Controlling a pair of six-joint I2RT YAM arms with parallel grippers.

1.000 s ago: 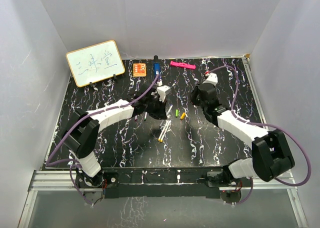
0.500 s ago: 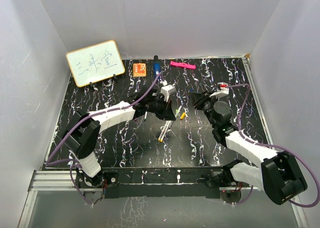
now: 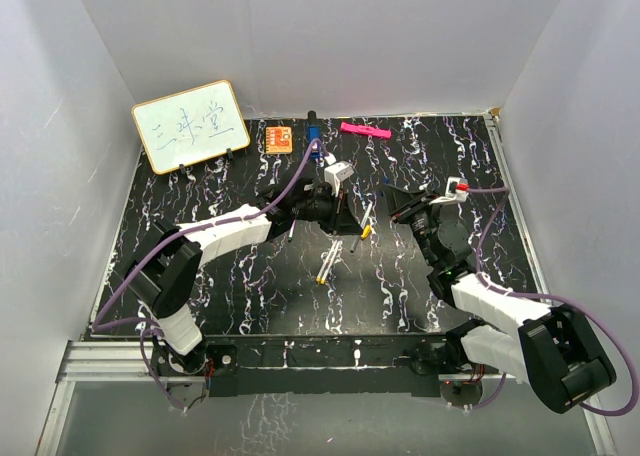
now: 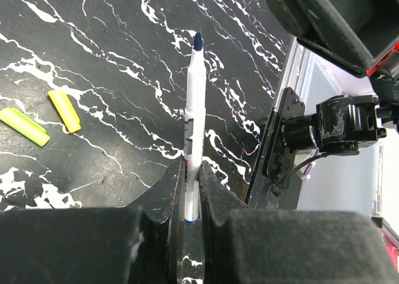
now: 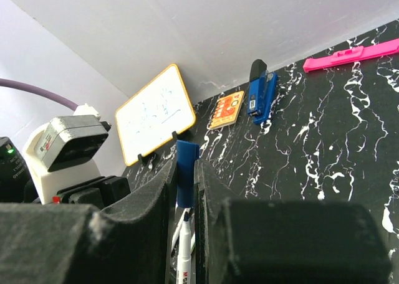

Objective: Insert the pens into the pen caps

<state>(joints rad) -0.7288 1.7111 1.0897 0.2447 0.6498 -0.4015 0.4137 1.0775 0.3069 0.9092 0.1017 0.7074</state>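
Blue-tipped pen (image 4: 194, 128) is clamped in the left gripper (image 4: 191, 177). Blue pen cap (image 5: 186, 158) is pinched in the right gripper (image 5: 184, 177).

Whiteboard (image 3: 190, 126), orange card (image 3: 279, 138), blue stapler (image 3: 313, 133) and pink bar (image 3: 364, 130) line the far edge.

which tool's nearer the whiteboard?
Left. The left tool is right of the whiteboard and nearer the front edge; the right tool is further right again.

We are pinching a blue pen cap (image 5: 186, 183) in our right end effector (image 5: 184, 164). A whiteboard (image 5: 156, 113), an orange card (image 5: 227, 108) and a pink bar (image 5: 350, 53) are sitting beyond on the bench (image 5: 324, 134).
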